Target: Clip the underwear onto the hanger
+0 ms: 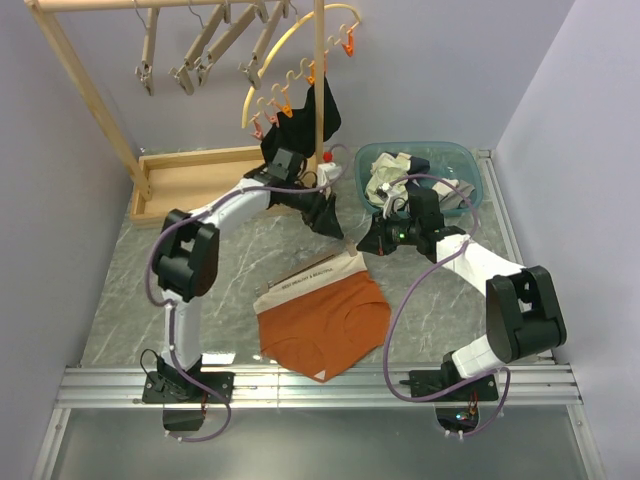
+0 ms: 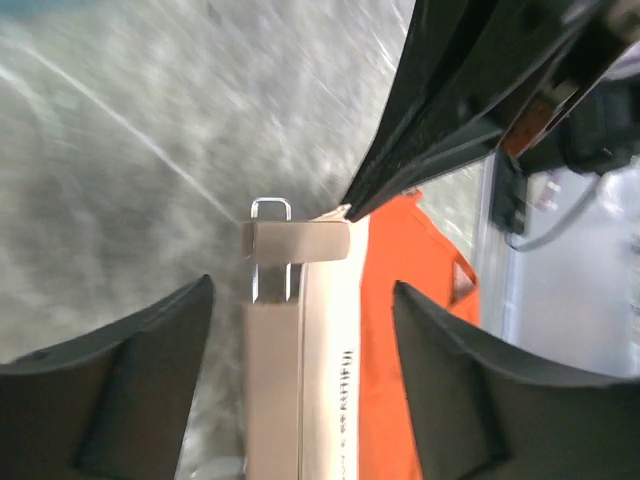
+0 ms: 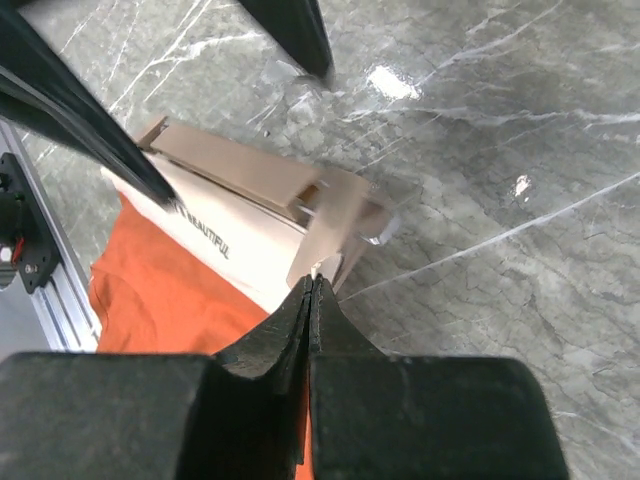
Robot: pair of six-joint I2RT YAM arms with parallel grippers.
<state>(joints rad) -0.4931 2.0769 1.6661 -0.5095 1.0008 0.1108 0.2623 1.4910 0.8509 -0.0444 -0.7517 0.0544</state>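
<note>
Both point at the hanger on the underwear: left end effector released, right end effector clenched.

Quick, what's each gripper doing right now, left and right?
Left gripper: open, straddling the hanger without touching it.
Right gripper: closed, pinching the corner of the underwear's waistband.

"Where is there room?"
"On the bare table, left of the underwear."
"And behind it?"
"Crowded. The left arm and right arm meet there, before the wooden tray and blue tub."
</note>
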